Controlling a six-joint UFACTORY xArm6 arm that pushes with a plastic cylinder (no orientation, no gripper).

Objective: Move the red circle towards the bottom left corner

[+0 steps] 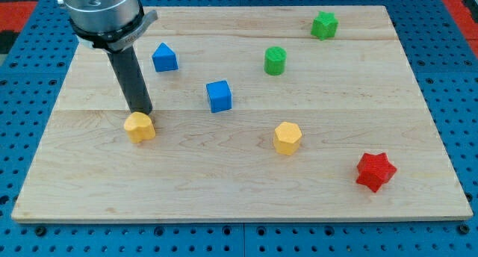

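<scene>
Wooden board on blue perforated base. Rod ends in tip, at left of frame, just above yellow block, seems touching it. No jaws on this rig, so nothing to open or close. No red circle visible; it must be hidden behind arm; only red piece in view is red star, at lower right, well apart from tip. Step judged: approach not begun. Next move needs tip to travel toward upper left, go behind red circle's right side, push toward lower left.
</scene>
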